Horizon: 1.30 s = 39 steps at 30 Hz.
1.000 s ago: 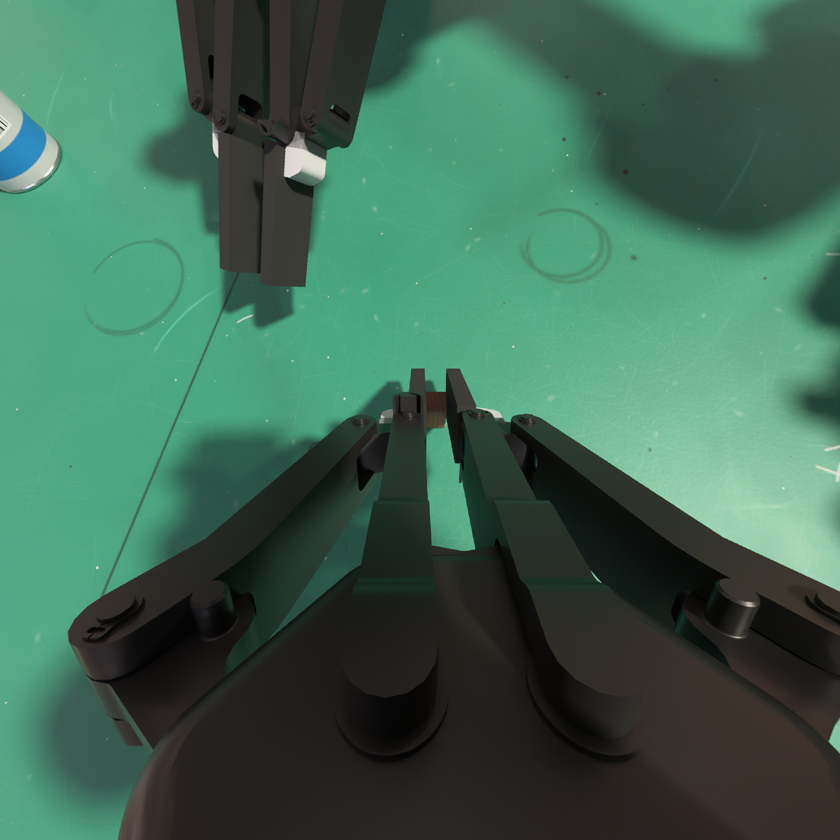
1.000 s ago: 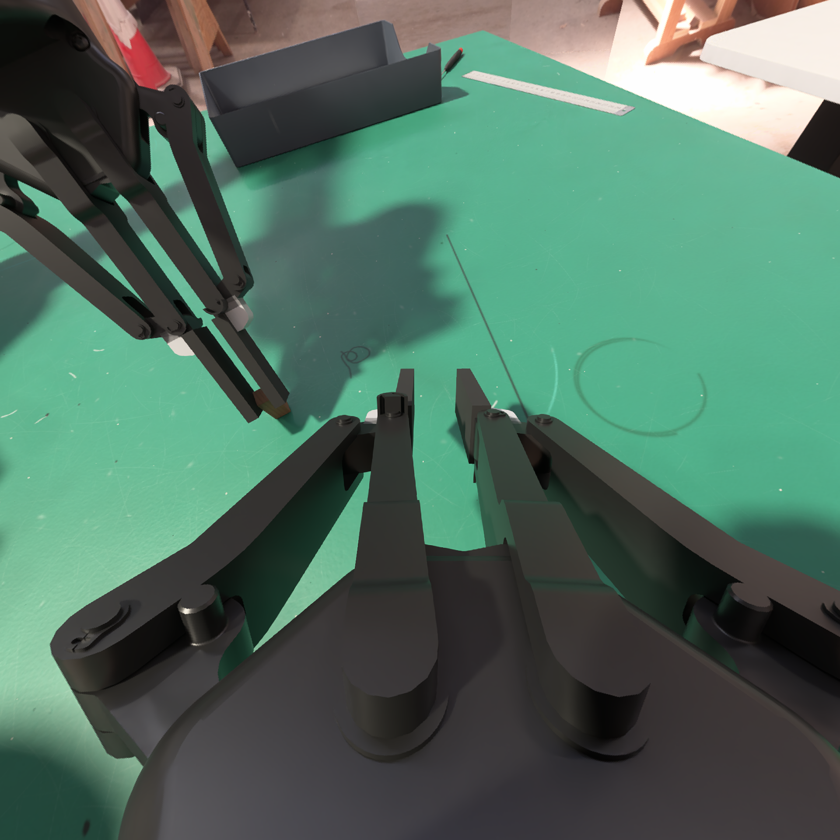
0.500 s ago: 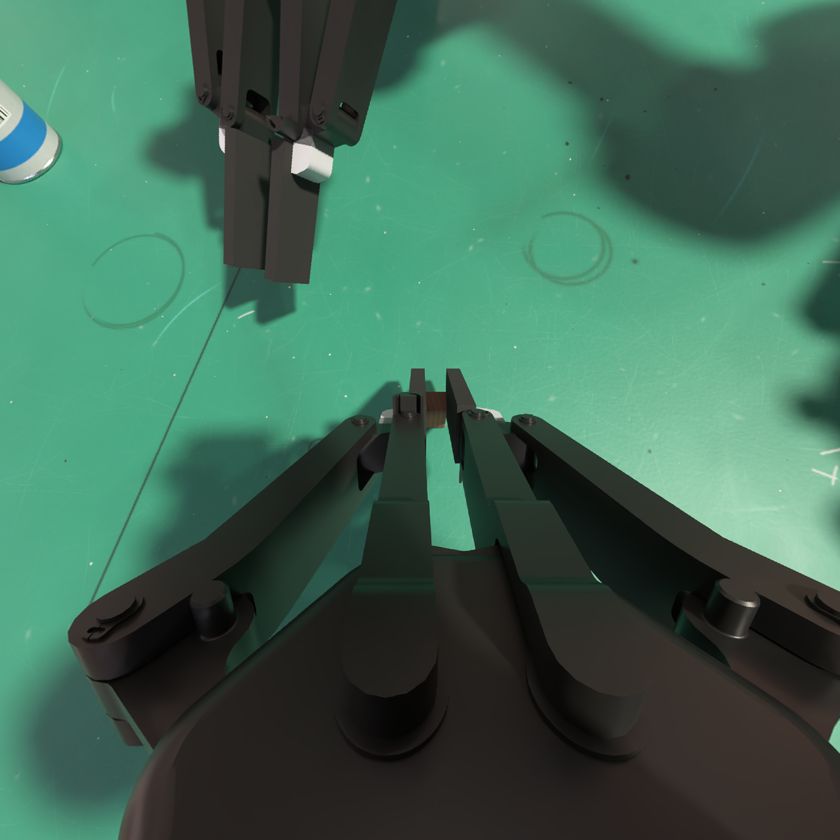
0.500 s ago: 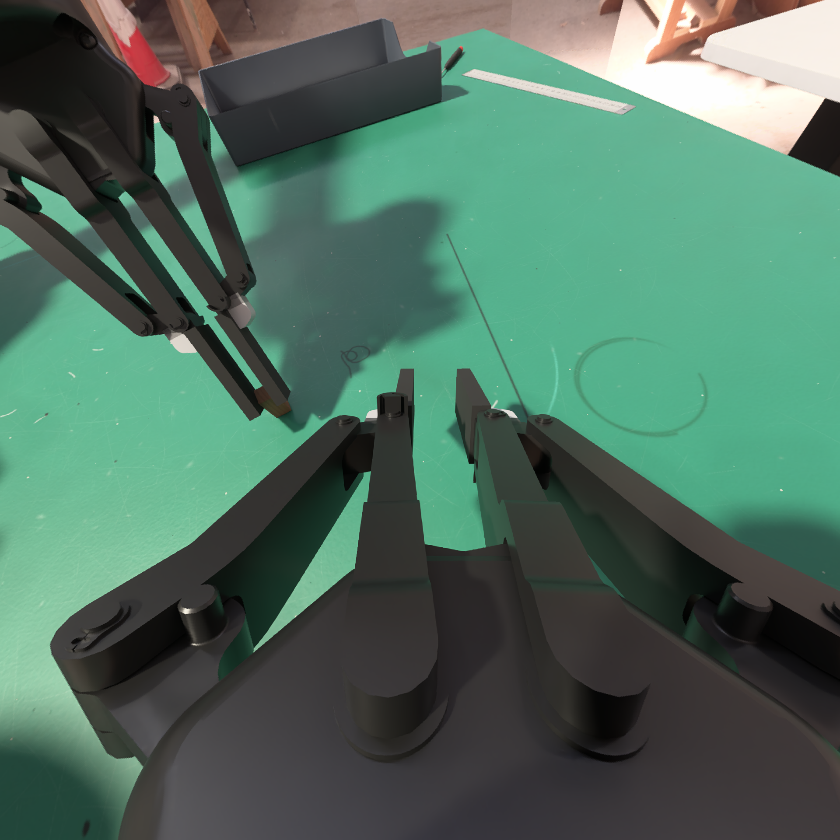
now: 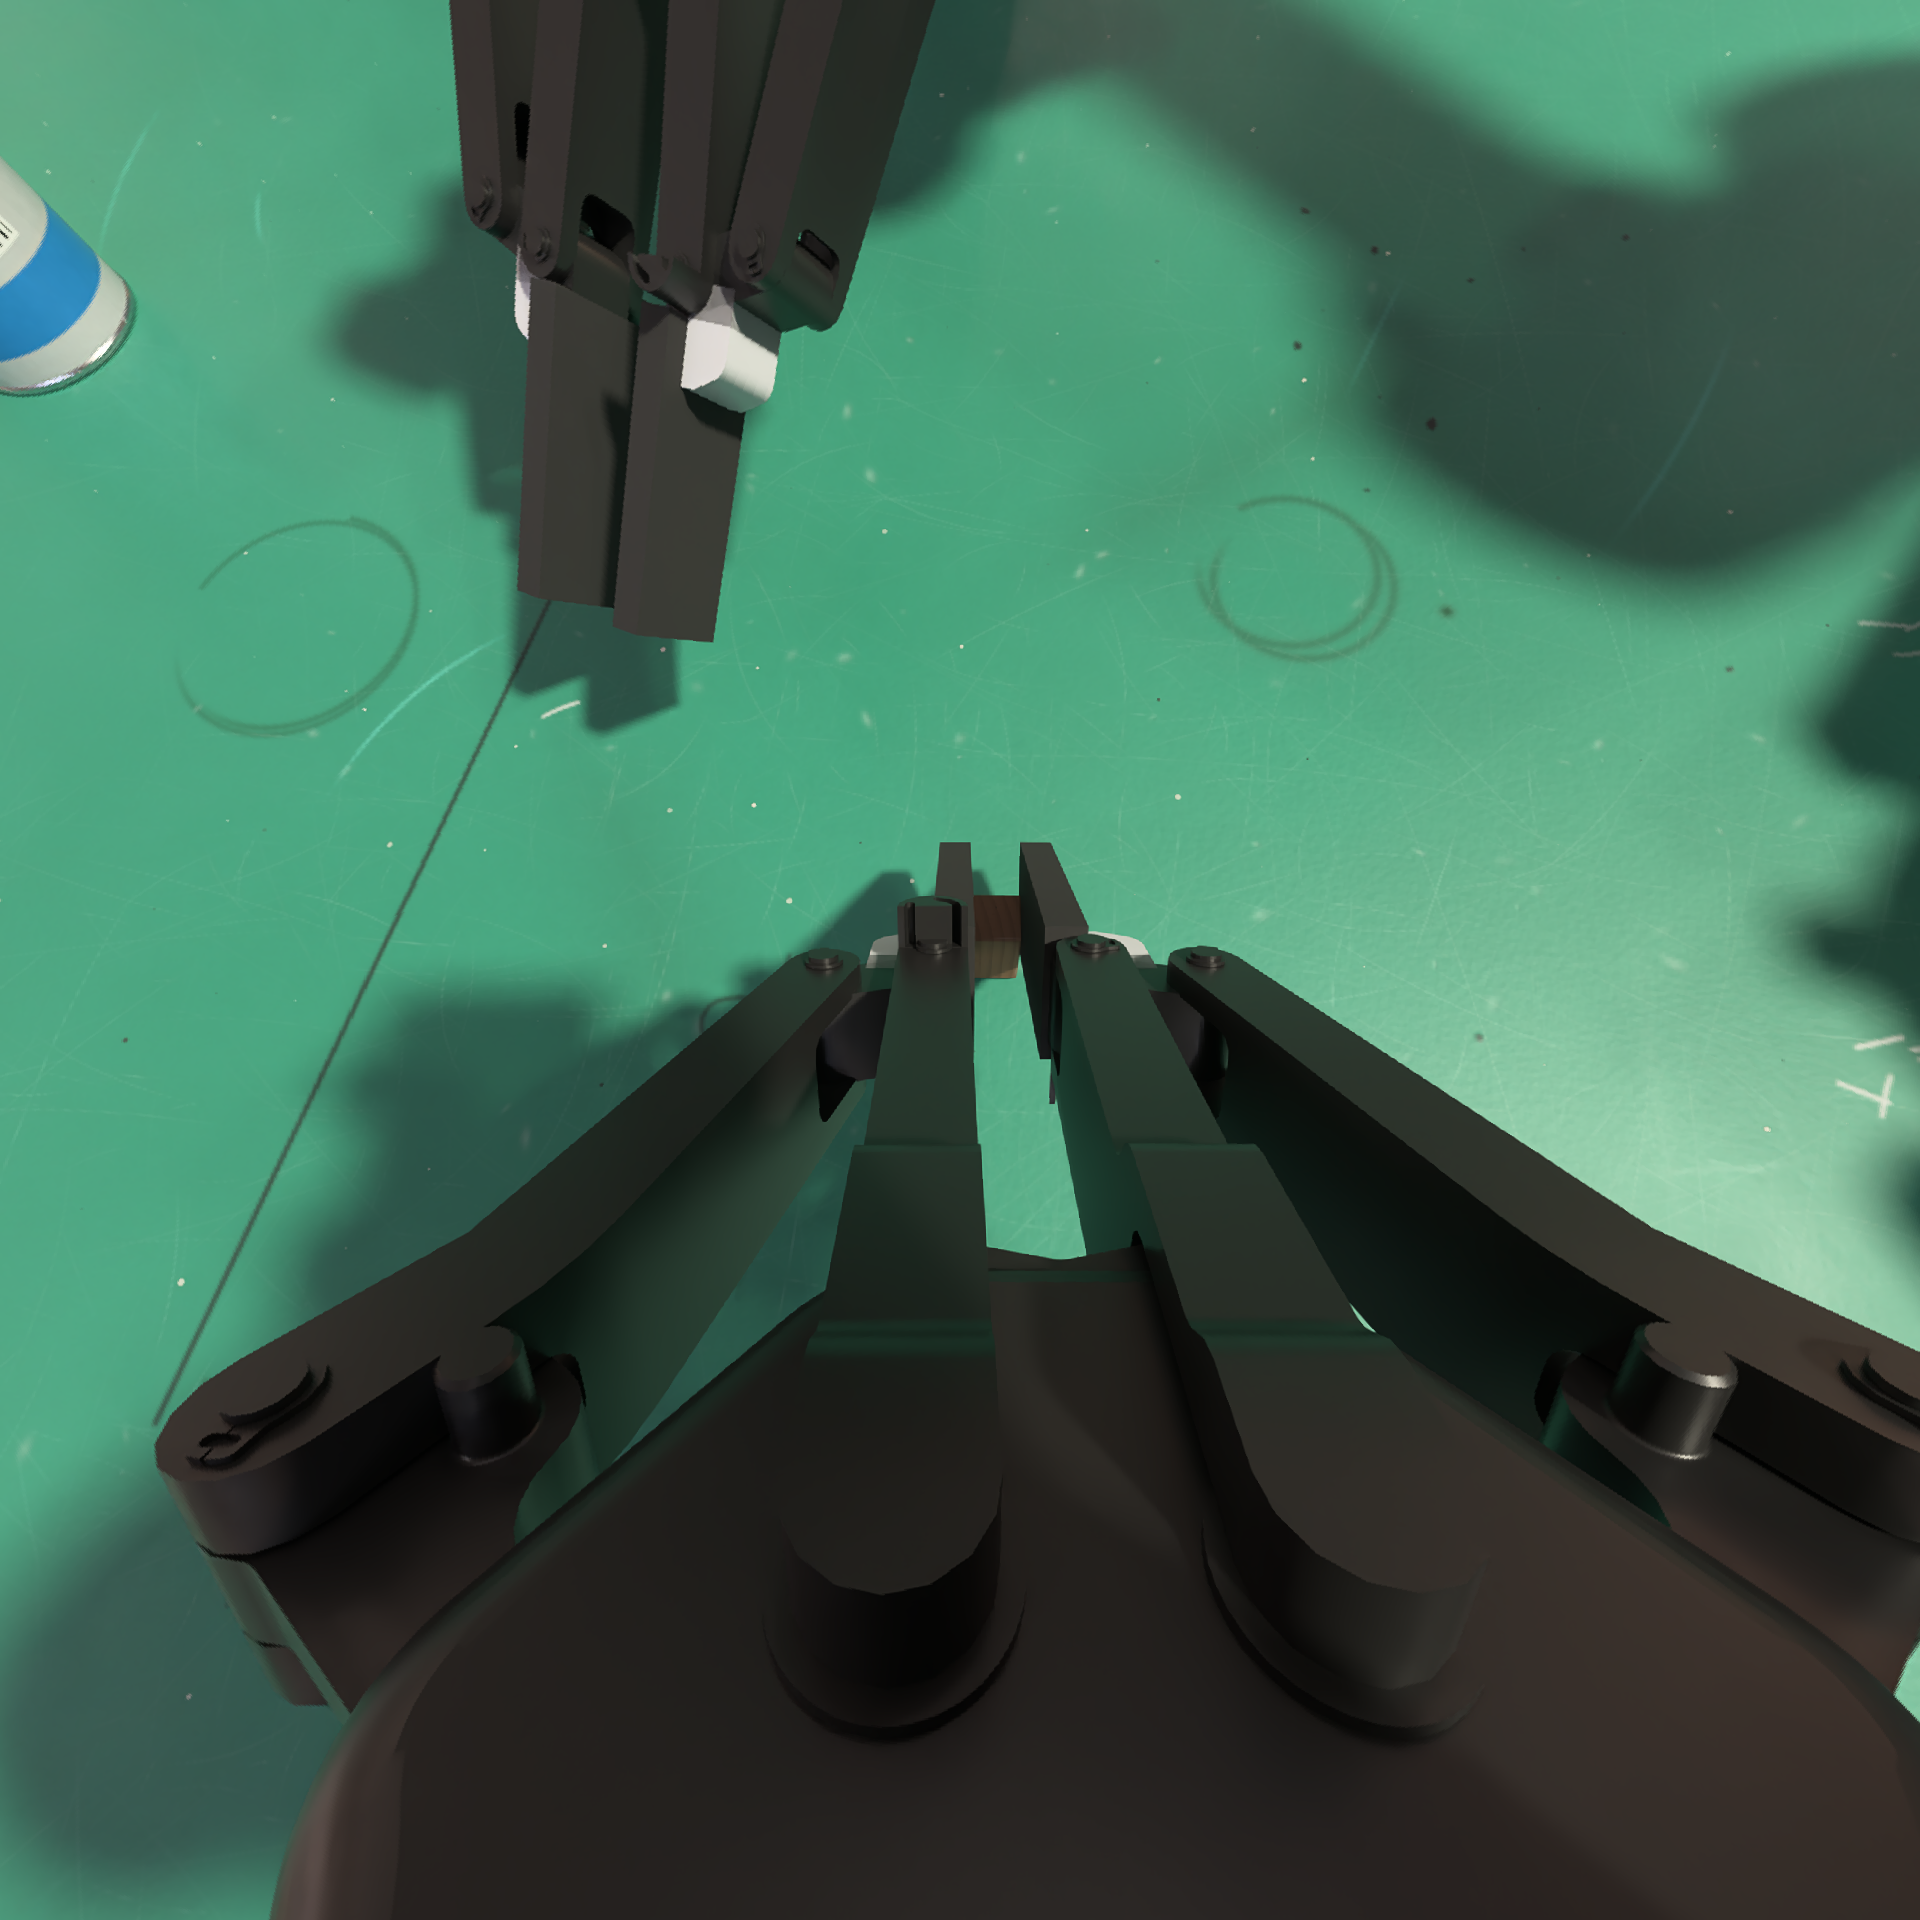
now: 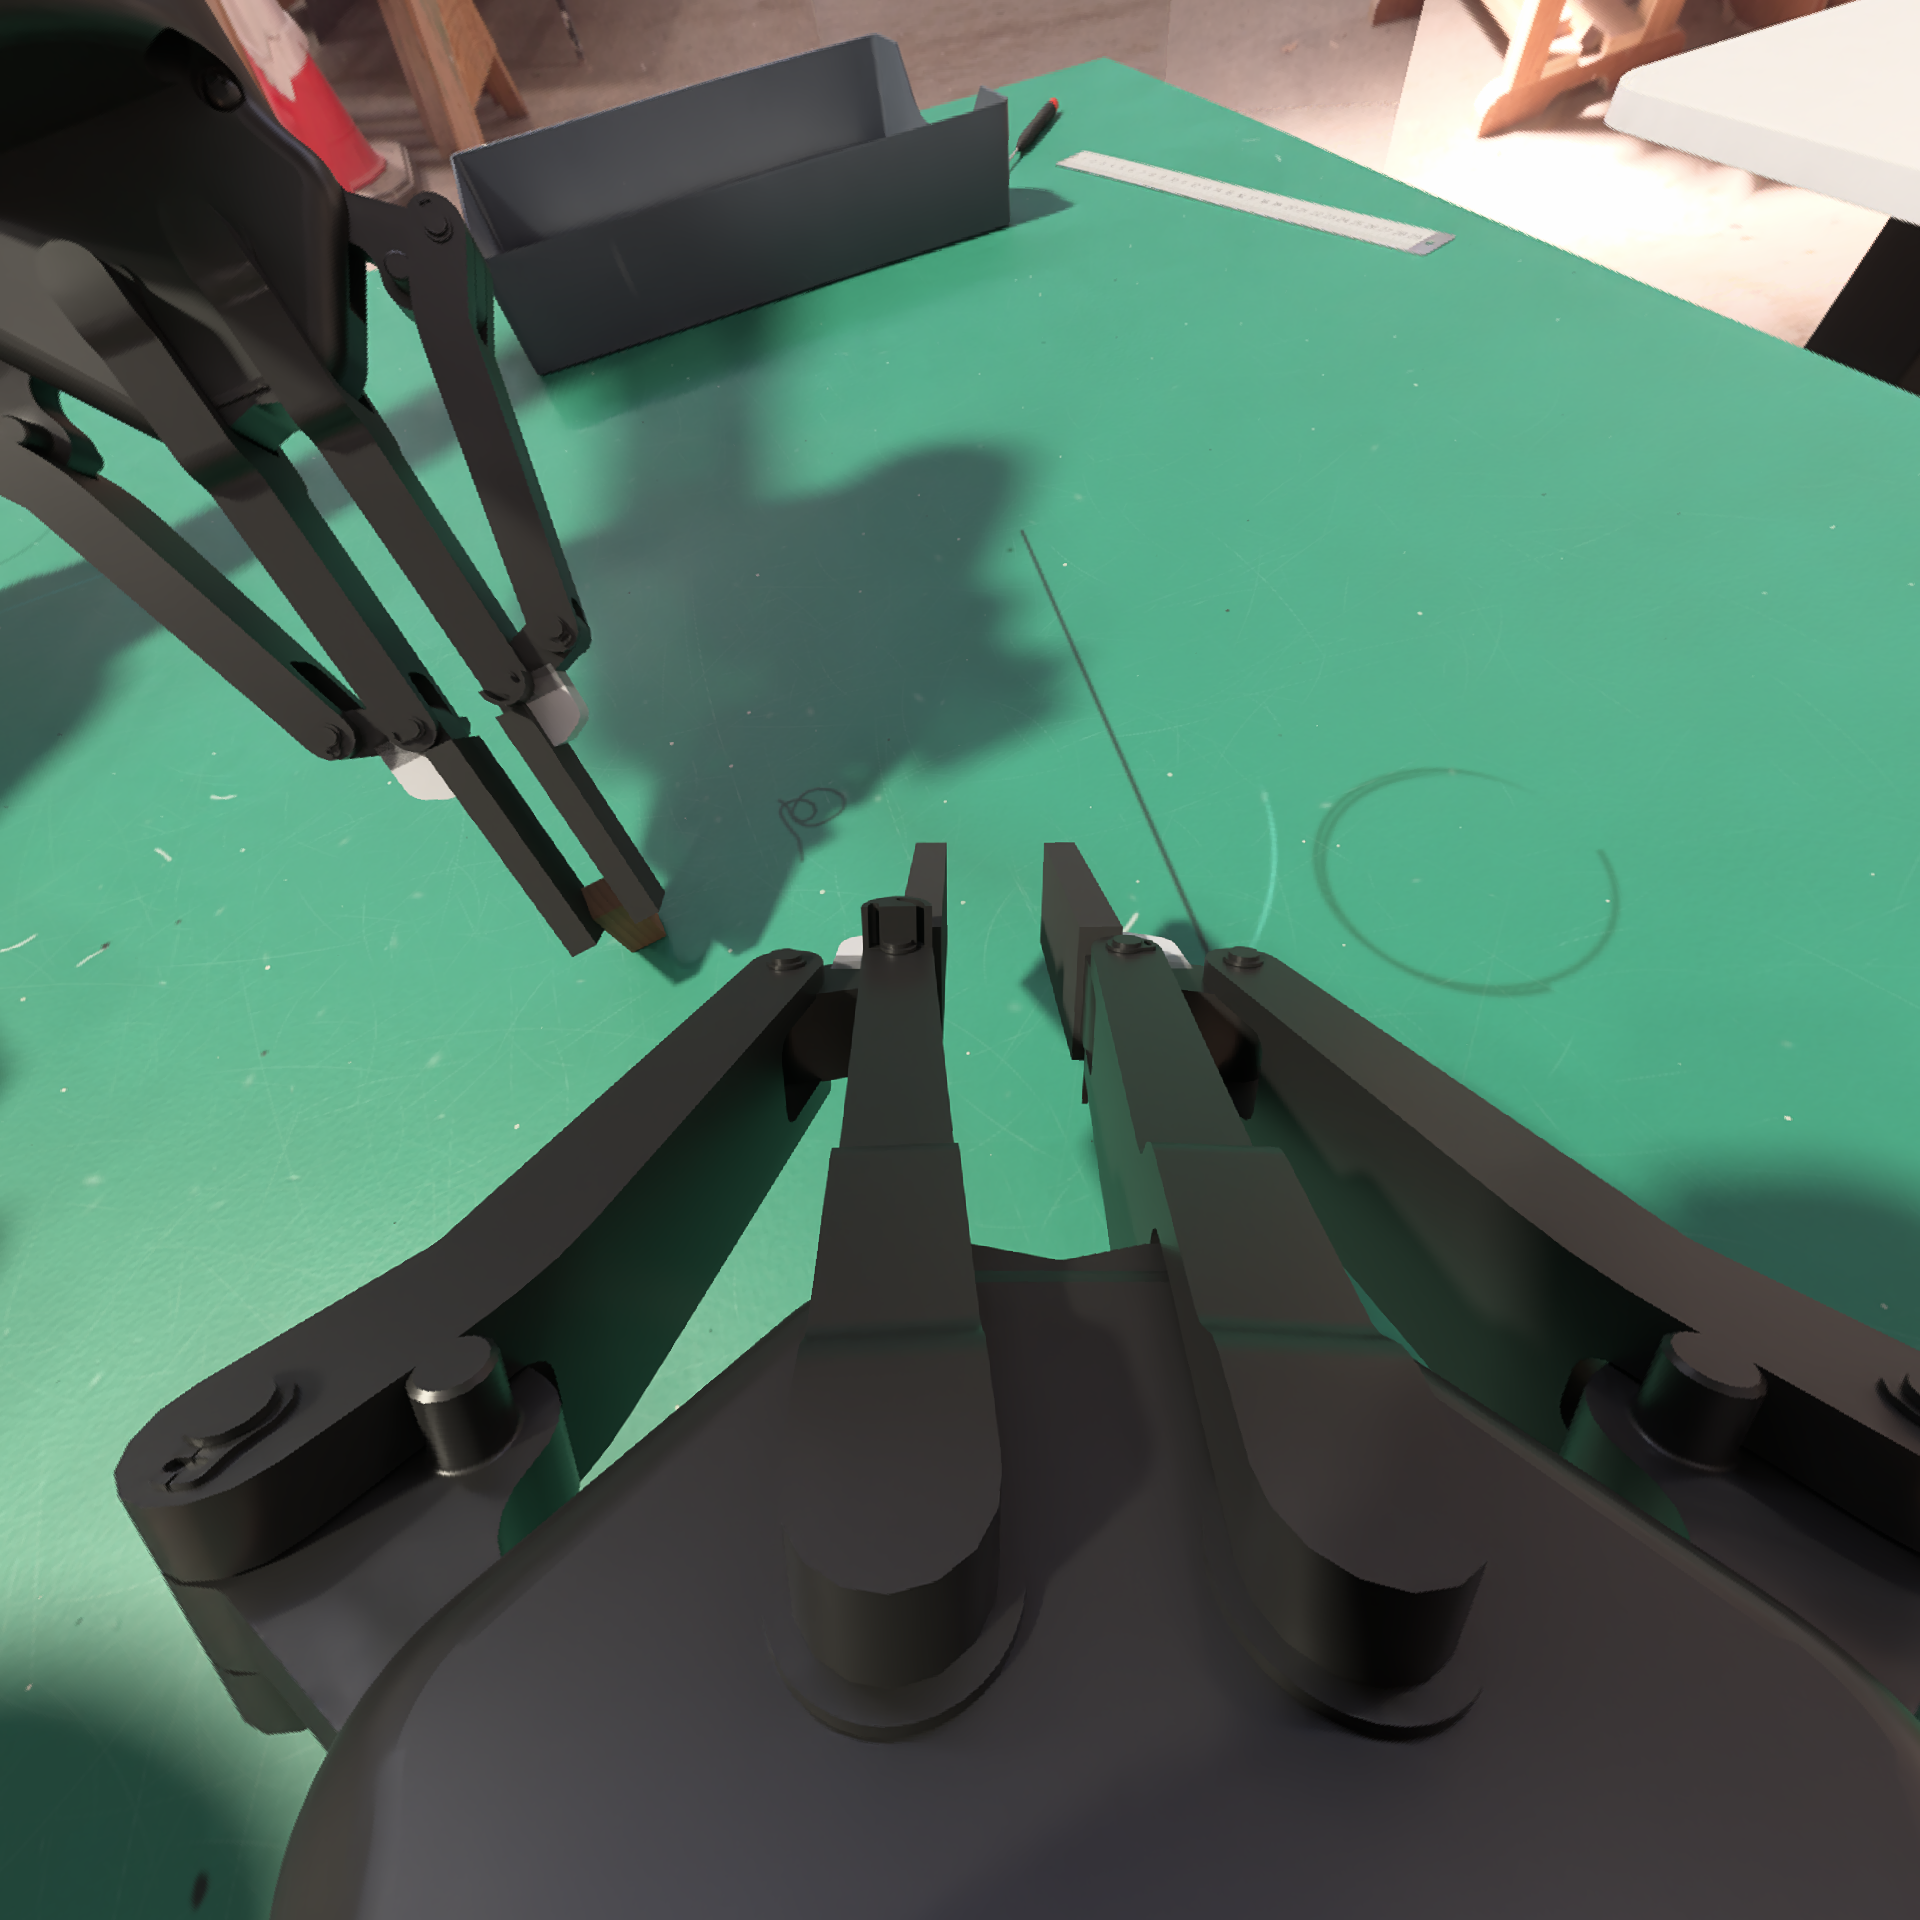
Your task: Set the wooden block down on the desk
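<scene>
A small wooden block (image 5: 995, 933) sits between the fingers of my left gripper (image 5: 995, 868), which is shut on it. In the right wrist view the left gripper (image 6: 615, 933) reaches down from the upper left, and the block (image 6: 627, 920) at its tips is at the green desk (image 6: 1351, 468) surface. I cannot tell whether it touches. My right gripper (image 6: 992, 868) hangs just above the desk, empty, jaws a little apart, to the right of the block. It also shows in the left wrist view (image 5: 623, 613), beyond the block.
A grey open bin (image 6: 727, 239) stands at the far edge, with a red-tipped tool (image 6: 1034, 125) and a metal ruler (image 6: 1247, 197) next to it. A blue and white can (image 5: 52, 291) lies at the far left of the left wrist view.
The left gripper has tilted slightly while its tips and the block stay at the same spot on the desk. The right gripper has not moved.
</scene>
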{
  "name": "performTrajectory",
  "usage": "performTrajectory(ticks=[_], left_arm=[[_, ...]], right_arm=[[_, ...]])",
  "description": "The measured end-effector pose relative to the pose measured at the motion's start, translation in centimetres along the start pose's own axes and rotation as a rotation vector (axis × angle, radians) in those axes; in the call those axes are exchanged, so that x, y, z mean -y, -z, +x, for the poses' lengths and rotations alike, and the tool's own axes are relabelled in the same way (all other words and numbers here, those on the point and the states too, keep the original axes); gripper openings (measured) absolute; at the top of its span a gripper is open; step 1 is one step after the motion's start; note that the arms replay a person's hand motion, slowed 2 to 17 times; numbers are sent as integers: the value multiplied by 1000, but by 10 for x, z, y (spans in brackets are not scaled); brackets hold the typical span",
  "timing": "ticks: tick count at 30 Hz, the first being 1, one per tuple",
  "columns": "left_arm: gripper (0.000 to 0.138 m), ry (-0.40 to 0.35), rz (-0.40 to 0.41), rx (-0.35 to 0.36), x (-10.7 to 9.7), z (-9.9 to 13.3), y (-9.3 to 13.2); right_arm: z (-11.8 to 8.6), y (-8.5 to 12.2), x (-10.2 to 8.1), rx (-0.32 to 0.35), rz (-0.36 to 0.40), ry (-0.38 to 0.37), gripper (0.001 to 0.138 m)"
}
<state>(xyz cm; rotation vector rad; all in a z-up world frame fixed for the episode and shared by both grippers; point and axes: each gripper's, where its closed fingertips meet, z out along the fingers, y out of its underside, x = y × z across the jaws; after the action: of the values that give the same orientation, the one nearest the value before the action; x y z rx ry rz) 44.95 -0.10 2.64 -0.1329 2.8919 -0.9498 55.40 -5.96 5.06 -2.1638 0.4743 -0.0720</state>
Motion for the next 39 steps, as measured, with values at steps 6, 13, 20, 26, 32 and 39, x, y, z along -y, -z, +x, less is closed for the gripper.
performTrajectory(ticks=[6, 13, 20, 26, 32, 39], left_arm=[[13, 7, 3, -5, 0, 0, 0], [13, 12, 5, -9, -1, 0, 0], [13, 18, 7, -12, -1, 0, 0], [13, 23, 11, -15, -1, 0, 1], [13, 30, 16, -20, -1, 0, 1], [13, 39, 23, -27, -1, -1, 1]], right_arm=[[0, 0, 0, 0, -1, 0, 25], [0, 0, 0, 0, -2, -1, 25], [0, 0, -1, 2, -4, -2, 25], [0, -1, -1, 2, -5, -1, 25], [-1, -1, -1, 3, -7, -2, 25], [-1, -1, -1, 4, -10, -1, 25]])
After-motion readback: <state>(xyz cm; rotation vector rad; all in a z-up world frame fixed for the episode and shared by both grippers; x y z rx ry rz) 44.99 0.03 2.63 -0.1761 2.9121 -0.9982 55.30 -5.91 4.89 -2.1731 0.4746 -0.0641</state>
